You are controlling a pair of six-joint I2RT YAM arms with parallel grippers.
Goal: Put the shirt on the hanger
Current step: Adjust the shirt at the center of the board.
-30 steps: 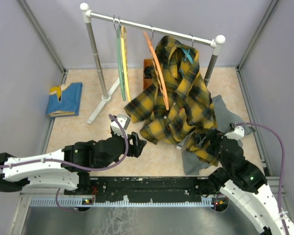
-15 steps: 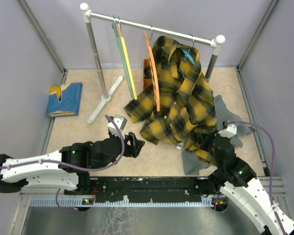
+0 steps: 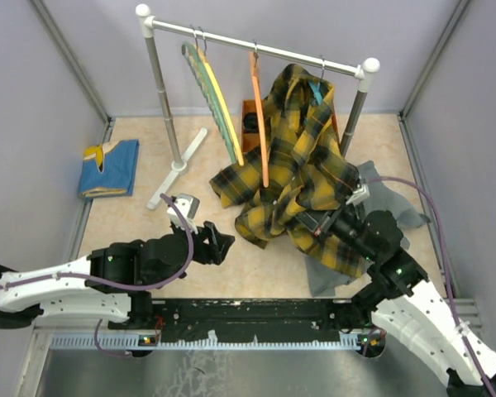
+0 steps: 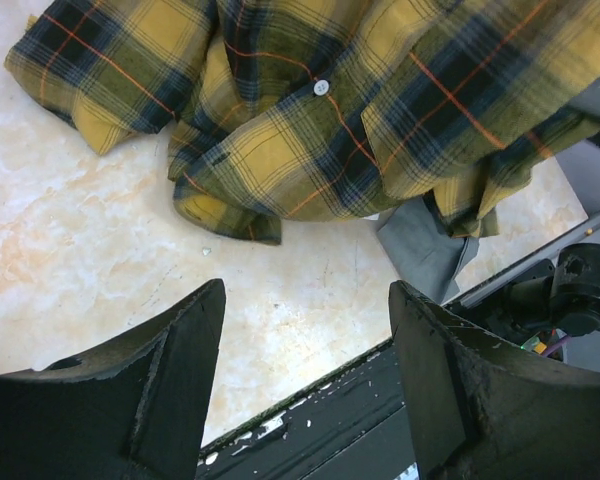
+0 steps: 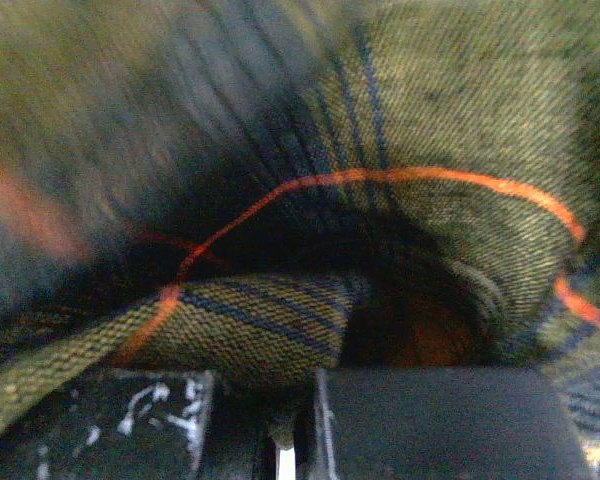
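The yellow and black plaid shirt hangs from the rack's right end and trails onto the floor. The teal hanger shows at its collar. My right gripper is at the shirt's lower right part, shut on a fold of the plaid cloth, which fills the right wrist view. My left gripper hovers open over the bare floor, just left of the shirt's hem, with nothing between its fingers.
On the rack rail hang a green hanger, a yellow hanger and an orange hanger, all tilted. A grey garment lies under the shirt at right. A folded blue cloth lies far left. Walls enclose three sides.
My right gripper has shut on the shirt's cloth and moved up and left with it. The spare hangers have swung to the right. The left arm has drifted slightly left.
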